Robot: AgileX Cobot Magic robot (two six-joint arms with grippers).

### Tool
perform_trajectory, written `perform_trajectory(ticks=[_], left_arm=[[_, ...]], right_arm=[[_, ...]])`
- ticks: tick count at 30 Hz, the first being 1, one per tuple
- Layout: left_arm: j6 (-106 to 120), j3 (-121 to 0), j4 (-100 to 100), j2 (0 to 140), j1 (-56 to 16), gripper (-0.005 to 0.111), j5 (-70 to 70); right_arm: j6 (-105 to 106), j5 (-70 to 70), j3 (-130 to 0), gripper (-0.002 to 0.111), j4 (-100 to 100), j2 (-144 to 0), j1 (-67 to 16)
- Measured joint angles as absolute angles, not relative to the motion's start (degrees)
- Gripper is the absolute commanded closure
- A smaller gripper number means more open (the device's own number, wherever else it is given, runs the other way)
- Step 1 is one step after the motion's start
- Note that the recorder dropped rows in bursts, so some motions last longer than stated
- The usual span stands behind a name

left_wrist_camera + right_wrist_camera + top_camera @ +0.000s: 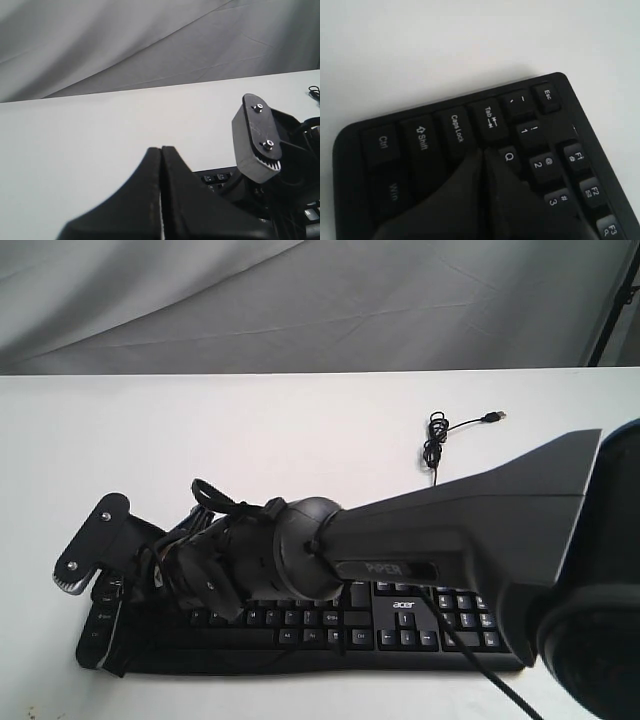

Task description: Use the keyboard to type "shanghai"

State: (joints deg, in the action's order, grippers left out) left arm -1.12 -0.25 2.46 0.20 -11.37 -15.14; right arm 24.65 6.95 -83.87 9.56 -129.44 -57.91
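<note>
The keyboard (400, 625) is wide, black and full-size, with white key legends and a small "acer" logo beside its number pad (460, 615). It lies flat on the white table (250, 440), long side running across near the front edge (much of its left half is hidden). Its thin black cable (436, 445) runs away from the back edge, loosely coiled, and ends in a USB plug (494, 416) lying loose on the table.

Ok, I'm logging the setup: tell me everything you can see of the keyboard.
The keyboard is wide, black, plastic-looking, with white legends, a number pad and an acer logo. It lies flat along the table's near edge, partly hidden under the right arm. Its cable ends in a loose USB plug. The shut right gripper sits over keys beside Caps Lock.
</note>
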Motion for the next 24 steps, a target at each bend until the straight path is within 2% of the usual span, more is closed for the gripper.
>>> perform_trajectory(ticks=[12, 24], left_arm=[[-1.12, -0.25, 2.46, 0.20, -11.37, 0.107, -15.14], [-1.12, -0.25, 2.46, 0.20, -11.37, 0.107, -15.14]], right_arm=[[24.74, 10.40, -82.83, 0.108, 8.36, -125.97, -57.99], [24.10, 3.68, -58.96, 0.108, 10.21, -111.63, -53.75]])
